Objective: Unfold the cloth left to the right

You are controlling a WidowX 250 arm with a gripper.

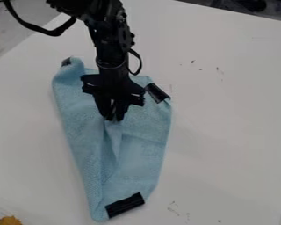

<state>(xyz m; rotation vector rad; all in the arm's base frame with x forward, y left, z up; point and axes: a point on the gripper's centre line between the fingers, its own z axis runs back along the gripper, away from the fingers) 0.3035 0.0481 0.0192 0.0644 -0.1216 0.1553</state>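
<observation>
The gripper (114, 117) points down over the upper middle of the light blue cloth (140, 149). Its fingertips are close together, shut on a pinch of fabric, with creases running from there toward the lower part of the cloth. The cloth lies as a long, rumpled shape, wide at the top and narrower at the bottom. Black patches mark its upper left corner, its upper right edge and its bottom right edge. The arm and gripper hide part of the cloth's top edge.
The white table (231, 118) extends around the cloth, with a few small dark marks on its right side. A yellow-orange object (10, 220) shows at the bottom left corner. The table's far edge runs across the upper right.
</observation>
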